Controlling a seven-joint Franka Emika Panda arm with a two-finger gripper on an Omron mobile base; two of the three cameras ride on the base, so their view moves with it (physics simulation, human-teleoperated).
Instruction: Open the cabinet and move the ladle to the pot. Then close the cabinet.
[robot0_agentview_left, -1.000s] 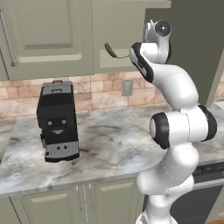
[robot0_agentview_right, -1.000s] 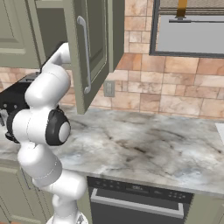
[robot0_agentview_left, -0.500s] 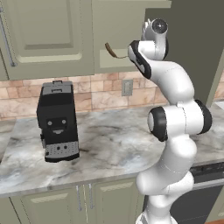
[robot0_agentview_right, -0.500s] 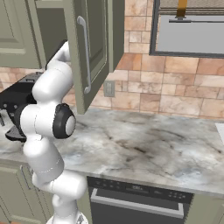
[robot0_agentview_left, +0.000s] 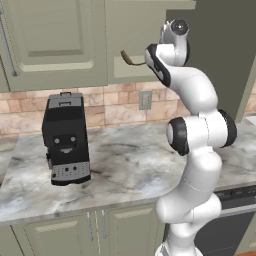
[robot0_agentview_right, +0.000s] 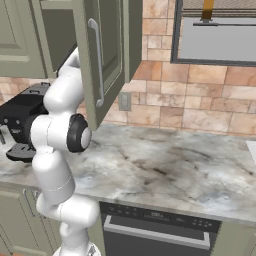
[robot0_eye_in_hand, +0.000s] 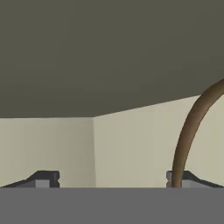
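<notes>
Inside the open cabinet (robot0_agentview_right: 102, 55), your gripper (robot0_eye_in_hand: 113, 178) stands wide open and empty, the ladle (robot0_eye_in_hand: 189, 131) arching from 2 o'clock down against its right fingertip (robot0_eye_in_hand: 188, 179); you'll find no readable writing.

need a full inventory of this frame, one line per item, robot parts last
cabinet: 1, sage green, upper wall unit, door swung open, long silver bar handle
ladle: 1, brown, curved handle inside the open cabinet; in the hand view it rises by one tool tip
coffee machine: 1, black, on the counter left of the arm
counter: 1, grey-white marble
wall outlet: 1, grey, on the brick backsplash
lower cabinets: sage green, under the counter
oven: 1, dark, below the counter
window: 1, dark frame, upper right
arm: 1, white, reaching up into the cabinet
tool: 1, dark tips, open, inside the cabinet
</notes>
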